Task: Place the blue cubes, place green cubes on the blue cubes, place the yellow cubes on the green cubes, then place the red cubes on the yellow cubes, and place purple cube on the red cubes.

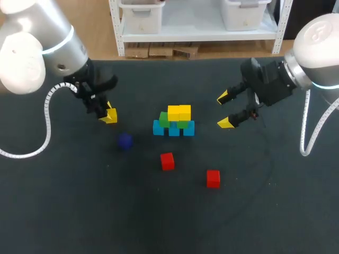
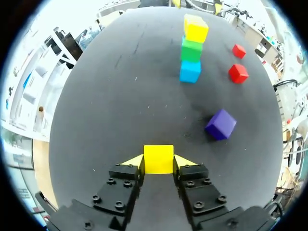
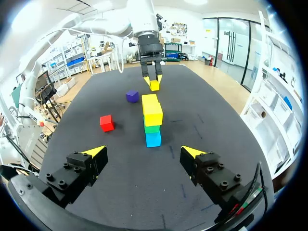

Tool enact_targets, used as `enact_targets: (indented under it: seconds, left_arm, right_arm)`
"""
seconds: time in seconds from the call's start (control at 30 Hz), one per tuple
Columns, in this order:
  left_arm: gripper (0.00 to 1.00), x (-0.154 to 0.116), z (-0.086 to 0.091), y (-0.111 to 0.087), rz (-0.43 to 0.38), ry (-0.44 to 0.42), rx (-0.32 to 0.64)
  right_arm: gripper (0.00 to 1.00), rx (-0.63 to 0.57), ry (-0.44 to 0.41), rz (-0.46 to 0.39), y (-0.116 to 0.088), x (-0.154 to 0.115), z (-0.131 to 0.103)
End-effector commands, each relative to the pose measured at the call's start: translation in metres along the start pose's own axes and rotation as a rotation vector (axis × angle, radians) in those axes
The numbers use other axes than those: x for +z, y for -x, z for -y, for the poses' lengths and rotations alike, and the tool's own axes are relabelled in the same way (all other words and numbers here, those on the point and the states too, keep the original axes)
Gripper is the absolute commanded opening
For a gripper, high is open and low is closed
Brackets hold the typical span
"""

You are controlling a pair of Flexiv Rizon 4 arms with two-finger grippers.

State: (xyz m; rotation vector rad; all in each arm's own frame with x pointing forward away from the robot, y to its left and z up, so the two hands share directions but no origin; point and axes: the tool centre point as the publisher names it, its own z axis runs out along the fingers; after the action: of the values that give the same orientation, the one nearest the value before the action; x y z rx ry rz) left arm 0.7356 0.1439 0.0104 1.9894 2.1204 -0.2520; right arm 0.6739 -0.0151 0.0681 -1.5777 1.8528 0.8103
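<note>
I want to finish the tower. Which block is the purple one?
Find the pile of blue, green and yellow cubes in the middle of the dark table. On the left arm's side of it, the small purple cube sits alone, near the left gripper, which holds a small yellow cube. The nearest red cube is bright; this is the only dark, purple one.

right wrist view | stack [image 3: 153, 127] end-on | its rear lower part hidden
</note>
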Motion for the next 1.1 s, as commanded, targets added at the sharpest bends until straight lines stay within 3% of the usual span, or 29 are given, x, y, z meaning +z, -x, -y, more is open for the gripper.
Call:
enact_targets:
  seconds: [0.03, 0.47, 1.1]
  left_arm:
    - [0.0, -0.018, 0.014, 0.013, -0.002, 0.008, 0.028]
    - [0.0, -0.06, 0.034, 0.06, 0.037, 0.035, 0.093]
    - [0.0, -0.061, 0.044, 0.101, 0.042, 0.019, 0.138]
  right_arm:
    - [1.0, -0.001, 0.0, 0.002, 0.0, 0.0, 0.0]
    - [1.0, -0.001, 0.0, 0.002, 0.0, 0.0, 0.0]
    - [1.0, -0.001, 0.0, 0.002, 0.0, 0.0, 0.0]
